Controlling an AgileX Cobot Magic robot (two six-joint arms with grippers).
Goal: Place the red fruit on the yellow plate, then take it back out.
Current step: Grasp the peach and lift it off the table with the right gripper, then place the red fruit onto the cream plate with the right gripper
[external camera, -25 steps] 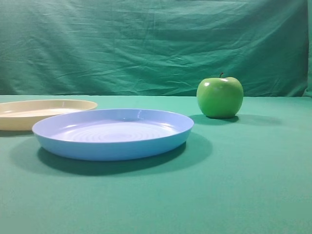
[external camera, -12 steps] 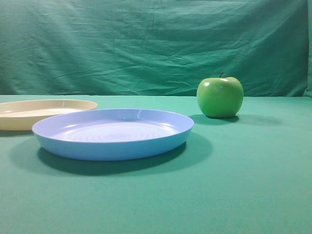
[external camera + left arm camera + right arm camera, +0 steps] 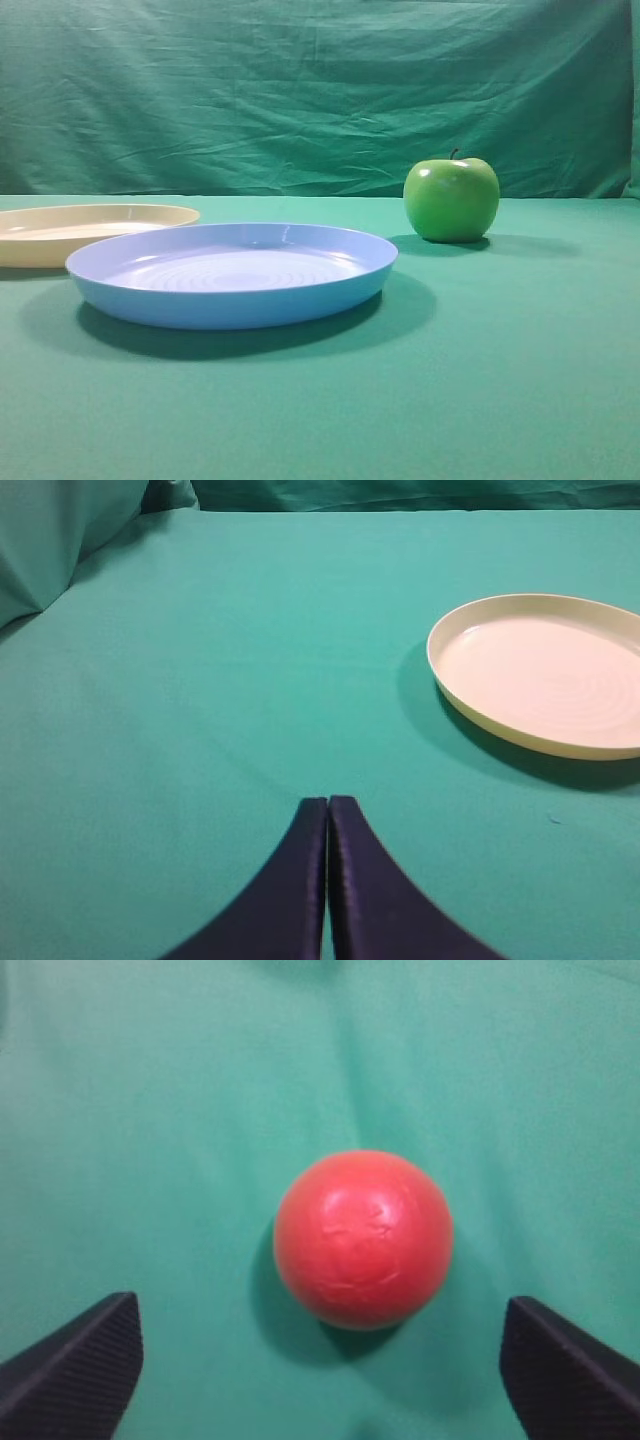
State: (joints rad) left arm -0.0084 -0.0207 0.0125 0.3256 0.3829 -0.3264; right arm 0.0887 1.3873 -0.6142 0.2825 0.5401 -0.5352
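The red fruit [image 3: 363, 1238] lies on the green cloth in the right wrist view, just ahead of my right gripper [image 3: 320, 1310]. That gripper is open wide, its dark fingertips [image 3: 90, 1355] at the lower corners, touching nothing. The yellow plate [image 3: 60, 232] sits at the left edge of the exterior view, holding nothing, and shows again as the yellow plate [image 3: 545, 675] at the right of the left wrist view. My left gripper [image 3: 328, 805] is shut on nothing, low over bare cloth, left of and nearer than the plate. Neither arm nor the fruit appears in the exterior view.
A larger light-blue plate [image 3: 235, 275] stands in the middle foreground, partly in front of the yellow one. A glossy green apple [image 3: 451, 198] sits behind it to the right. Green cloth covers the table and hangs as a backdrop [image 3: 320, 90].
Nothing has moved in the exterior view; the plates and apple stand as before.
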